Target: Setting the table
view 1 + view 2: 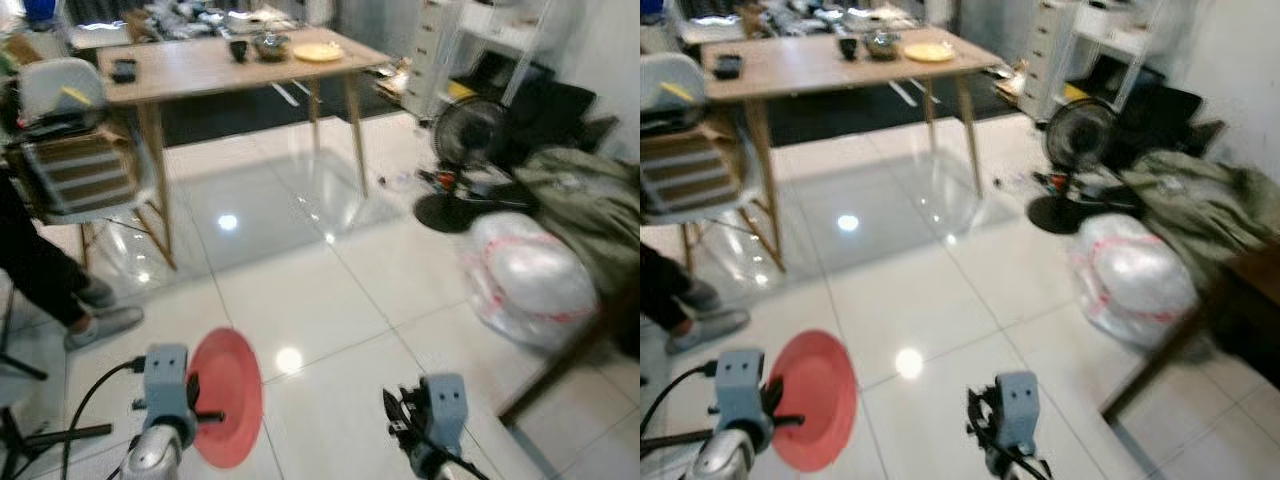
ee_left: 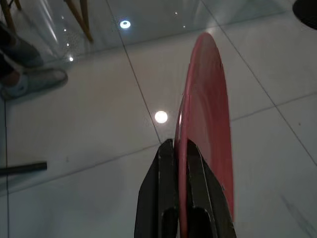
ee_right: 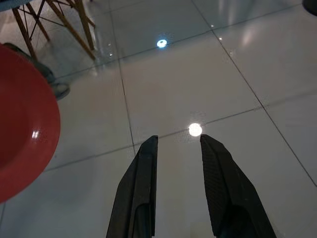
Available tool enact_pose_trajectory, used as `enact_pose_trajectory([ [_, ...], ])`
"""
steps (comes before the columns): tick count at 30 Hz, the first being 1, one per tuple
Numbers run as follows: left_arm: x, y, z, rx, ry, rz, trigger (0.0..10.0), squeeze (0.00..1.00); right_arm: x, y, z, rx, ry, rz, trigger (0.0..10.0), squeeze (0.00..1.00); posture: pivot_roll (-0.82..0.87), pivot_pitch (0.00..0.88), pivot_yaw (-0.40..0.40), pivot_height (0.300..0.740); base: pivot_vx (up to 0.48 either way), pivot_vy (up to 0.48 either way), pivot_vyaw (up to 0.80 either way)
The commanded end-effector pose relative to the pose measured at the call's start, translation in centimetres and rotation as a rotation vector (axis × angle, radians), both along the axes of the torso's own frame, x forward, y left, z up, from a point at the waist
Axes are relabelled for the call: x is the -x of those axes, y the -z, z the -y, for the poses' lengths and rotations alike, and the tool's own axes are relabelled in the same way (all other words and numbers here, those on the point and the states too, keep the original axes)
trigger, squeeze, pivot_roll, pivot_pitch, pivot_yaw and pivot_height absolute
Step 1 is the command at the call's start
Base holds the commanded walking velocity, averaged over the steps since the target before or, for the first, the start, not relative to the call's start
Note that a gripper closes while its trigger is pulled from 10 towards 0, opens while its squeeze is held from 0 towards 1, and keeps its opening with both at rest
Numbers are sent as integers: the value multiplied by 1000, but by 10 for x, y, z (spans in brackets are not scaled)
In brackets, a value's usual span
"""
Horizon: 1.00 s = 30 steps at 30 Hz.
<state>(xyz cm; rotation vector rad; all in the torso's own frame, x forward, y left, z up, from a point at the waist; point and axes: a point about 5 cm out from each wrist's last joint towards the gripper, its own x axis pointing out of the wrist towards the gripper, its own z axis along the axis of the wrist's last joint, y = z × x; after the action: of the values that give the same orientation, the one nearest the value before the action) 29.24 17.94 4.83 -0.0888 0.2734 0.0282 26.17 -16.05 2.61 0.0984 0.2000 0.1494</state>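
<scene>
While the wooden worktop (image 1: 215, 66) lay well ahead, the left gripper (image 2: 181, 163) carried the red plate (image 1: 226, 397) edge-on, fingers clamped on its rim, and the right gripper (image 3: 176, 148) hung with fingers apart.

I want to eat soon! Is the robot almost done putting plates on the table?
Not yet. A yellow plate, a bowl and a cup already sit on the wooden table. The left end effector grips a red plate edge-on, far from the table across the floor. It must still be carried over.
</scene>
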Motion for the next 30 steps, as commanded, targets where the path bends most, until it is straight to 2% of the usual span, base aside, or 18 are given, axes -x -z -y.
enact_pose_trajectory([
  [1,5,8,2,-2,7,-32,10000,0,1,2,4,-5,21,-9,10000,0,5,85,64,740,480,0,0],
  [15,4,8,2,-3,12,-29,10000,0,-3,-1,10,-33,68,-5,10000,0,8,81,66,740,480,0,0],
  [30,5,8,1,-3,14,-29,10000,0,-2,1,11,-45,89,-19,10000,0,10,88,70,740,480,0,-786],
])
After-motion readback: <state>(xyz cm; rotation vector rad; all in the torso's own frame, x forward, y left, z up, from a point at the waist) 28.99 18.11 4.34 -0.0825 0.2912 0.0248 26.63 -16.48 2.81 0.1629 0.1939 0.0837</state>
